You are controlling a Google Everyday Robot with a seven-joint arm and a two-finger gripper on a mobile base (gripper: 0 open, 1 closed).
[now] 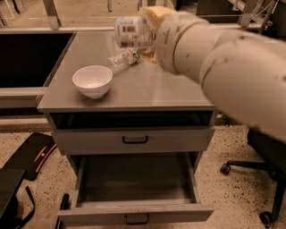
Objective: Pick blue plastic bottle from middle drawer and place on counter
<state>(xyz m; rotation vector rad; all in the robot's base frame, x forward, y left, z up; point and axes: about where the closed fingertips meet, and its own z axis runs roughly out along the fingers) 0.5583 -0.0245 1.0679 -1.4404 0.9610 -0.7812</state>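
My gripper (148, 34) is shut on the blue plastic bottle (129, 31), a stubby see-through bottle with a pale label, lying sideways in the yellow fingers (154, 12). I hold it in the air above the far middle of the grey counter (147, 91). The middle drawer (134, 183) is pulled out below, and its dark inside shows nothing in it. My pale arm fills the upper right of the camera view.
A white bowl (92, 80) stands on the counter's left. A slim clear bottle with a red-and-white label (123, 59) lies behind it, just under the held bottle. A closed drawer front (135, 140) sits above the open one. An office chair base (250, 170) is at the right.
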